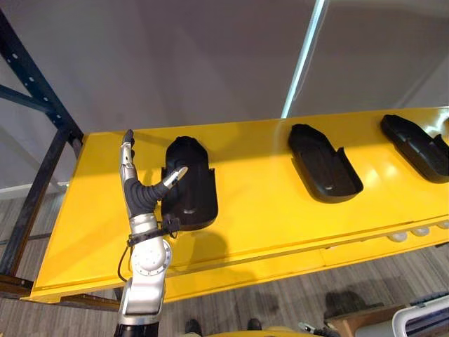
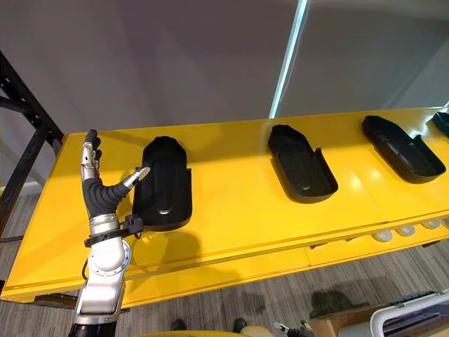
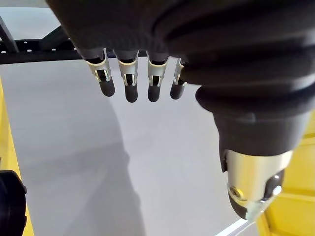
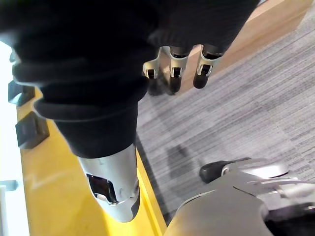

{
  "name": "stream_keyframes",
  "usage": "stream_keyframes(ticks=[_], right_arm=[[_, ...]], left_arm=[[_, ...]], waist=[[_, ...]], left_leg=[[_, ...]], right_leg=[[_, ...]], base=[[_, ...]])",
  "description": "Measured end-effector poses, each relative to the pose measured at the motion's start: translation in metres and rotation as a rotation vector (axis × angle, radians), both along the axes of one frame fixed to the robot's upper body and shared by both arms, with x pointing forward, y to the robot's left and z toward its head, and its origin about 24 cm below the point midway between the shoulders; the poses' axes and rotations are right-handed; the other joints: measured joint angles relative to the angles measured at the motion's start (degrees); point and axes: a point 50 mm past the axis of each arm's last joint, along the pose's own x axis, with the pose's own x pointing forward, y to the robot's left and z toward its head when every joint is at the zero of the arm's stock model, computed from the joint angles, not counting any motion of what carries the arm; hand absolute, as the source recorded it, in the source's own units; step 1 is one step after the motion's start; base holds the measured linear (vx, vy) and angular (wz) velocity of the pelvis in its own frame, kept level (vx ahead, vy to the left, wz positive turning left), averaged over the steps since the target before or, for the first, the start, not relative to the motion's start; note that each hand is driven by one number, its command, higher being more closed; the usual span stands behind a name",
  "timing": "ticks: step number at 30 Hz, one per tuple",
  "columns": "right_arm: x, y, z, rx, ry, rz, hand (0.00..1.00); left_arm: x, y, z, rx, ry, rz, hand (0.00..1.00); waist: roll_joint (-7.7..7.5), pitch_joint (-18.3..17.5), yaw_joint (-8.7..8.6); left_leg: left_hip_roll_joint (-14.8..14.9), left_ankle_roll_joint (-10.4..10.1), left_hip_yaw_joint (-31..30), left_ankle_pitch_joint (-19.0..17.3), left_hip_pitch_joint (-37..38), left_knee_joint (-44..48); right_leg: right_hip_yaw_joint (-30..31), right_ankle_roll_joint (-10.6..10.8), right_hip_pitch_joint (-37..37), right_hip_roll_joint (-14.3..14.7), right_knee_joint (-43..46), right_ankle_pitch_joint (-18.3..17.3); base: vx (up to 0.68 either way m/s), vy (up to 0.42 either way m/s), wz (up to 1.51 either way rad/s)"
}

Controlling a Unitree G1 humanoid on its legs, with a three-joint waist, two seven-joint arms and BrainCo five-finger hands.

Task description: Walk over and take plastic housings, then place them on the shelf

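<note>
At least four black plastic housings lie on the yellow shelf: one at the left, one in the middle, one at the right, one cut off at the right edge of view. My left hand stands just left of the left housing, open, its fingers straight toward the grey wall. Its thumb reaches over that housing's left side; I cannot tell whether it touches. The hand holds nothing. My right hand hangs low over the grey carpet beside a yellow edge, fingers relaxed and empty.
A dark blue rack upright and its braces stand at the shelf's left end. A grey wall with a pale vertical strip backs the shelf. A wooden box and a white frame sit on the floor at the lower right.
</note>
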Motion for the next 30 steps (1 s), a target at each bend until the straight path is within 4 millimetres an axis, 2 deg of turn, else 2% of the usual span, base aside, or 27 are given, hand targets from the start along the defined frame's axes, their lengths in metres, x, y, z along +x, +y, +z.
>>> stream_keyframes(ticks=[4,9,13,19,30], right_arm=[[0.000,0.001,0.000,-0.002,0.002,0.000,0.00],[-0.002,0.003,-0.001,-0.013,0.012,0.021,0.00],[-0.004,0.004,-0.001,-0.022,0.019,0.027,0.00],[-0.003,0.003,0.000,-0.035,0.017,0.044,0.00],[-0.008,0.004,-0.001,-0.034,0.034,0.042,0.00]], left_arm=[[-0.013,-0.008,-0.017,0.009,0.085,-0.062,1.00],[-0.016,-0.020,-0.032,0.026,0.155,-0.108,1.00],[-0.017,-0.024,-0.063,0.091,0.305,-0.155,1.00],[-0.021,-0.026,-0.093,0.209,0.451,-0.204,1.00],[-0.028,-0.034,-0.122,0.272,0.584,-0.268,1.00]], waist=[[-0.22,-0.2,0.31],[-0.65,-0.6,1.16],[-0.20,-1.5,1.32],[0.17,-1.7,1.12],[-0.14,-3.0,1.10]], left_leg=[[-0.1,0.1,-0.7,0.4,-0.3,0.0],[-0.3,0.1,-1.5,0.4,-0.2,0.0],[-0.3,0.1,-1.5,0.4,0.8,0.0],[-0.8,0.5,-1.8,0.9,1.2,0.0],[-1.4,0.5,-2.0,1.1,0.7,0.0]], right_leg=[[-0.6,0.1,0.0,-0.2,0.1,-0.1],[-0.6,0.1,0.7,-0.4,0.2,-0.1],[-0.6,0.3,1.2,-0.4,1.2,-0.2],[-0.5,0.3,0.7,-0.9,1.9,-0.9],[-0.6,0.9,0.0,-1.3,1.2,-1.3]], base=[[0.04,0.000,0.09],[0.04,0.008,0.12],[0.01,0.010,0.06],[-0.06,0.005,-0.02],[-0.01,0.006,0.01]])
